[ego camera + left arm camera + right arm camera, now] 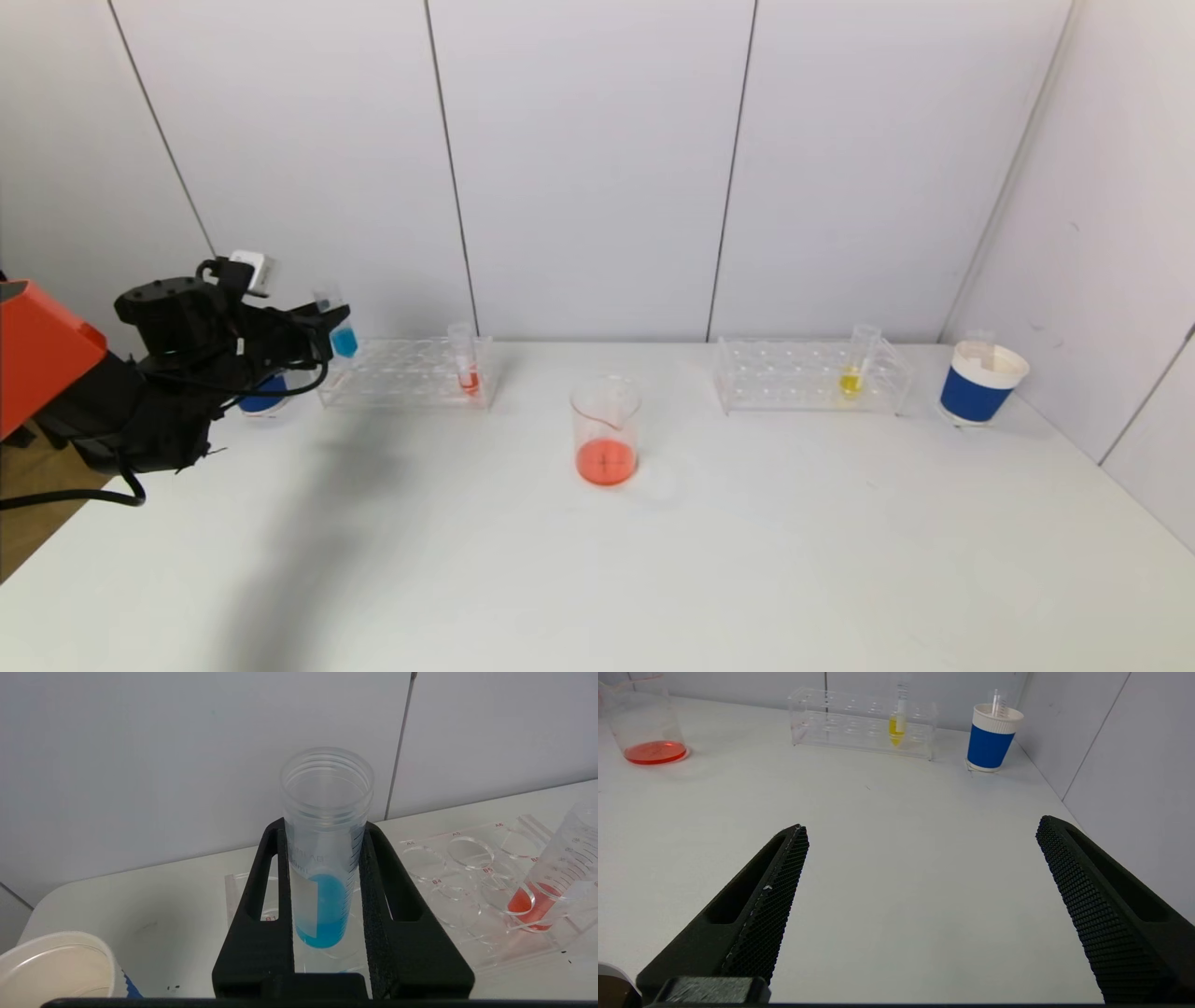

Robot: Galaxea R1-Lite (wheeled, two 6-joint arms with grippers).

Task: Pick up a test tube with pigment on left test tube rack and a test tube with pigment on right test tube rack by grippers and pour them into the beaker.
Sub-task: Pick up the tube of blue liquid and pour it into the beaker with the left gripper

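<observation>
Nearby, red-pigment tube in left rack, paper cup beside.

We see the left paper cup mostly hidden behind the left arm in the head view. The left gripper's base is cut off by the wrist view's edge. Printed markings on the blue test tube remain illegible.
</observation>
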